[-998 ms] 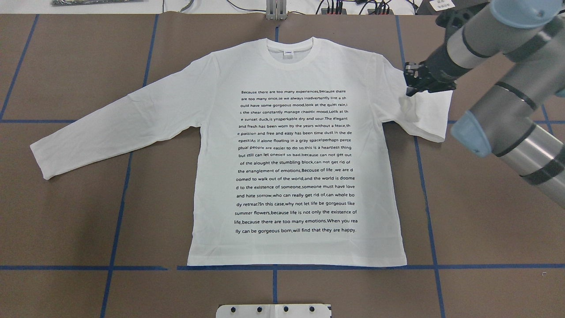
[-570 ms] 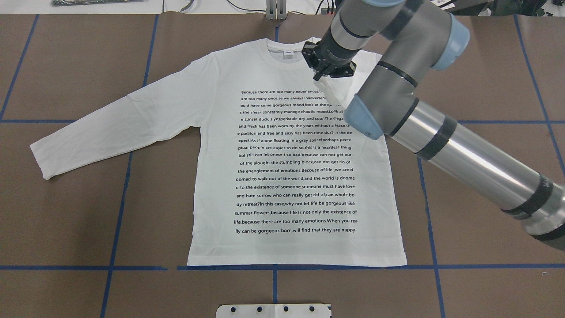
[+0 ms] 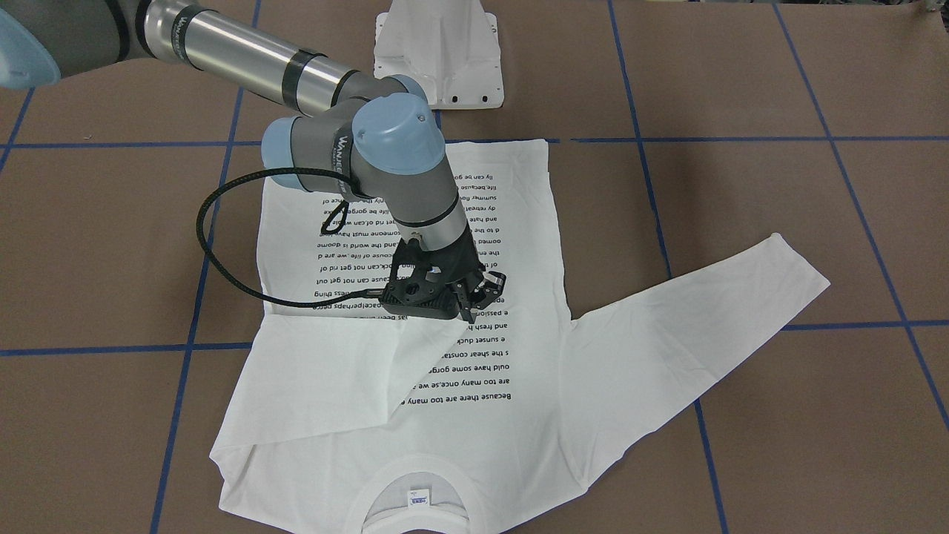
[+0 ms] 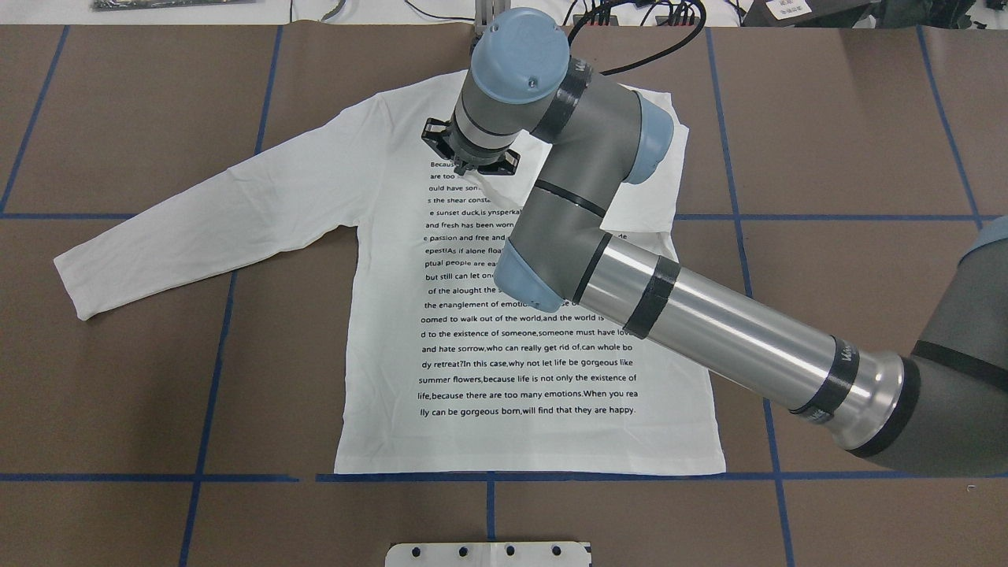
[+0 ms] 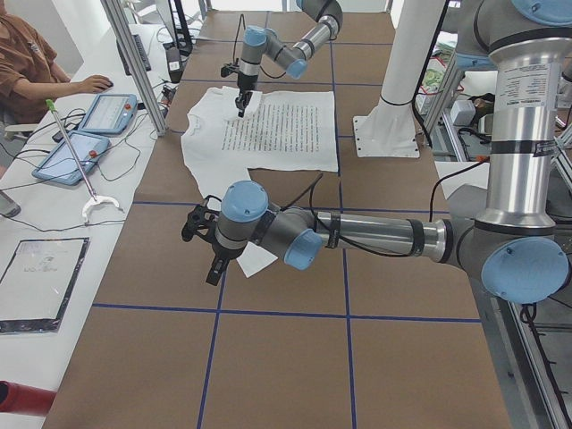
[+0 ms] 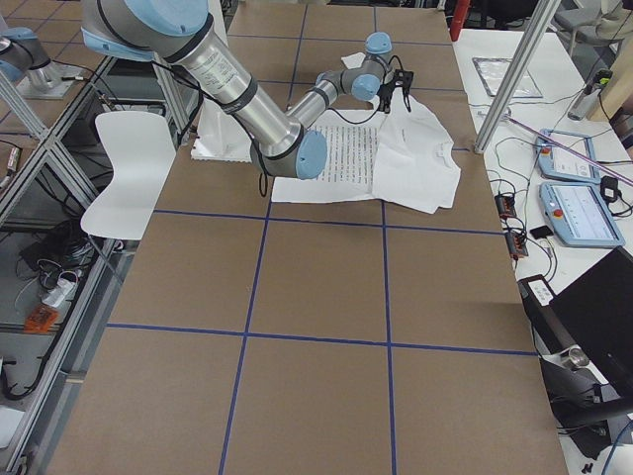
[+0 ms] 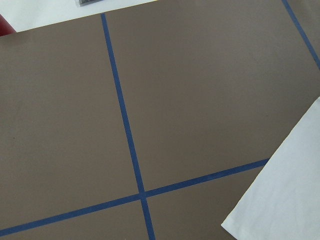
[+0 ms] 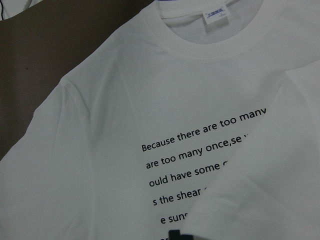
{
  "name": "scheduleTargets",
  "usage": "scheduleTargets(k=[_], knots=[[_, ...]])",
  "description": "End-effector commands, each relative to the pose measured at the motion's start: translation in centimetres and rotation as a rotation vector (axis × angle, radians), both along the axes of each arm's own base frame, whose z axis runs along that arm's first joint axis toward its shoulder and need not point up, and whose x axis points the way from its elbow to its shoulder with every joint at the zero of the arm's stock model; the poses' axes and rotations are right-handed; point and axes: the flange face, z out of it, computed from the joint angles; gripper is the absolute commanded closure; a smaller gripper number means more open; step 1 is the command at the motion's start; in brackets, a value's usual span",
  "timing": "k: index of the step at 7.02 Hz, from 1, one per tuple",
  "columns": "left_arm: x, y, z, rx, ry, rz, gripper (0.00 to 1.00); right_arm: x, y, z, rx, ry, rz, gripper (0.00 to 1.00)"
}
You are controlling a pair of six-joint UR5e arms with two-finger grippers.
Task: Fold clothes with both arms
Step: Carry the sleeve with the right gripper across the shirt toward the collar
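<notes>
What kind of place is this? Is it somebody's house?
Probably a robot lab, not a house. A right arm and left arm reach over a shirt on a table gridded with blue tape, and a person sits at a side desk with tablets.

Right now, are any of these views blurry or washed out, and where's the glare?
Overhead view: a bright glare streak runs along the silver tube of the right arm; the T-shirt print is readable. Right wrist view: dim, the table corner nearly black, text sharp. Left wrist view: evenly lit, tape lines crisp. No view looks blurred.
</notes>
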Motion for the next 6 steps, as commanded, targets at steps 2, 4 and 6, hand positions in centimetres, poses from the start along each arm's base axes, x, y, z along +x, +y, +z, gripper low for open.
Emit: scheduleTargets(k=[2,4,6], knots=[[0.1,0.0,0.0,0.002,0.0,0.002,0.0,-3.8,0.6,-2.5,0.032,0.0,0.002,1.0],[0.0,0.0,-0.1,0.003,0.0,0.0,0.0,-5.8,2.8,-3.3,0.057,-0.003,-0.004,1.0],[0.0,0.0,-0.2,0.005,0.0,0.0,0.0,-6.2,3.4,-3.9,0.071,-0.02,-0.008,1.0]])
